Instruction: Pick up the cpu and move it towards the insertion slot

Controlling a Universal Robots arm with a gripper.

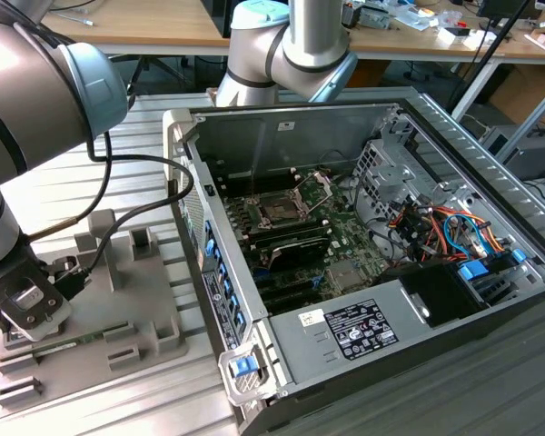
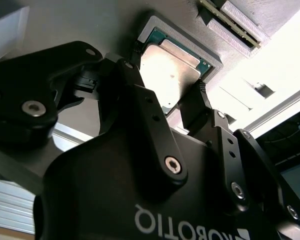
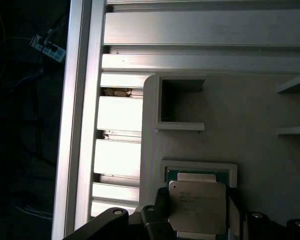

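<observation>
one raised grey frame (image 3: 199,165) rings the cpu (image 3: 197,207) under the end effector (image 2: 167,75).

An open computer case (image 1: 282,136) stands beside a grey tray (image 1: 145,304) on a slatted table (image 1: 154,404).

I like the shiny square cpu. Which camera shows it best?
The first wrist view: the cpu faces the camera squarely. The second wrist view shows it slanted, partly behind the gripper. In the exterior view the arm covers it.

In the exterior view, wooden desks (image 1: 145,27) are seen at 12 o'clock, with clutter (image 1: 418,16) at 1 o'clock. A slatted metal table (image 1: 154,123) is placed before them.
</observation>
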